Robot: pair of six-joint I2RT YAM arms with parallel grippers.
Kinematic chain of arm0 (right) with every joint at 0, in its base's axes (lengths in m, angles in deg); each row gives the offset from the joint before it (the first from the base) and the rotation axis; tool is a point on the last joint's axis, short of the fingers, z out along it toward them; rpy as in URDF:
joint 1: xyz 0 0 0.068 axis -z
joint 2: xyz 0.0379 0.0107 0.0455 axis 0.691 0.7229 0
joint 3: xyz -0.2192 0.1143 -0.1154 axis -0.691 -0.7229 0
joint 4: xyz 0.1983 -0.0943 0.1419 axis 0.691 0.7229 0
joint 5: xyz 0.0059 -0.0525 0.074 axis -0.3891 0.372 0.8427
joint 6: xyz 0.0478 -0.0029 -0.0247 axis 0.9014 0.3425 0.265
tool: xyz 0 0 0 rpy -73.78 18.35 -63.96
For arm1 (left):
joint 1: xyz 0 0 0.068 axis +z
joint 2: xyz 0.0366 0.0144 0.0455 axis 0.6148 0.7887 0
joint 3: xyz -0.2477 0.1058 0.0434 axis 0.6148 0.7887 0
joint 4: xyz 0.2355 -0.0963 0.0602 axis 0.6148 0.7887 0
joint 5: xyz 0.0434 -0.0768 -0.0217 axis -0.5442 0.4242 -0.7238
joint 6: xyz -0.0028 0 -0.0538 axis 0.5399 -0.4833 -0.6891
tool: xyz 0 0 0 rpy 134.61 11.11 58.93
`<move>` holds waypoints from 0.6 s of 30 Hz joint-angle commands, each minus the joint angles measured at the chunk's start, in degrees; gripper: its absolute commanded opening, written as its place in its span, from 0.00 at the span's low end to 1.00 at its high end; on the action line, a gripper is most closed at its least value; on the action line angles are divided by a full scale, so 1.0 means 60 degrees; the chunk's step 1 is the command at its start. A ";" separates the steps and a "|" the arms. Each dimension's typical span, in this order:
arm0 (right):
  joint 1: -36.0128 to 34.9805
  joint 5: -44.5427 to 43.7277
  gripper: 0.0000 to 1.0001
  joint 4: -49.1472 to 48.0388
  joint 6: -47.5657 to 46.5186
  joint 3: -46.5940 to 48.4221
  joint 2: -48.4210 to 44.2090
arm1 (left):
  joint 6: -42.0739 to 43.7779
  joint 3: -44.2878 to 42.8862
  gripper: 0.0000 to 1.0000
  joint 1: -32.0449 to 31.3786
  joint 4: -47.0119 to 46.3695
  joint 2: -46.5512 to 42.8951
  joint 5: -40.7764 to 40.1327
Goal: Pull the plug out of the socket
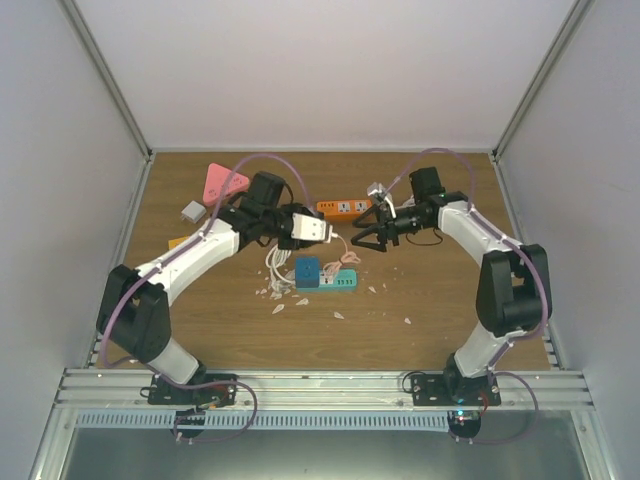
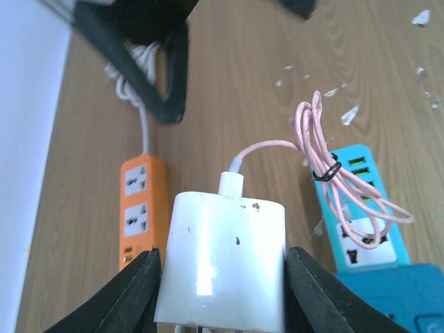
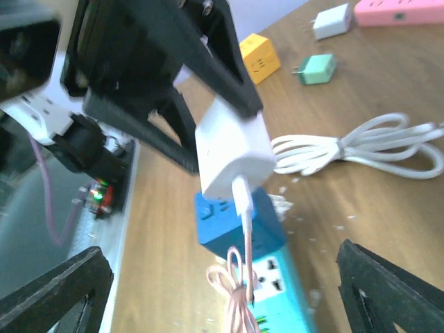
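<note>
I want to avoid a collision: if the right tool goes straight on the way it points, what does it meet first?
Probably the white charger held by the left tool; it lies straight ahead of the open right tool, though depth is unclear.

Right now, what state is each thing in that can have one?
white plug, clamped in the left gripper, held clear of the blue power strip.
left gripper, shut on the white plug.
right gripper, open, holding nothing.
pink cable, plugged into the white plug, coiled and tied.
blue power strip, lying flat, white plug not in it.
orange power strip, lying flat, visible sockets empty.
</note>
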 commanded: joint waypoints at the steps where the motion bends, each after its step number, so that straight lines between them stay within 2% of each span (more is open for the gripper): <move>1: 0.0203 -0.1420 0.94 -0.1418 0.0606 -0.0302 -0.0748 | -0.0732 -0.0443 0.15 0.0907 -0.0089 -0.0269 0.1018; 2: 0.0203 -0.1670 0.99 -0.1523 0.0584 -0.0333 -0.0863 | -0.0840 -0.0508 0.15 0.1272 -0.0021 -0.0227 0.1159; 7: 0.0192 -0.2971 1.00 -0.1855 0.0356 -0.0330 -0.1245 | -0.1495 -0.0746 0.15 0.2561 0.0096 0.0125 0.1744; 13: 0.0195 -0.5045 1.00 -0.2959 0.0728 -0.0499 -0.1662 | -0.1802 -0.0786 0.16 0.3688 0.0055 0.0928 0.1286; 18: 0.0194 -0.5826 1.00 -0.3920 0.0686 -0.0929 -0.2186 | -0.2209 -0.1162 0.17 0.4567 -0.0024 0.1991 0.0978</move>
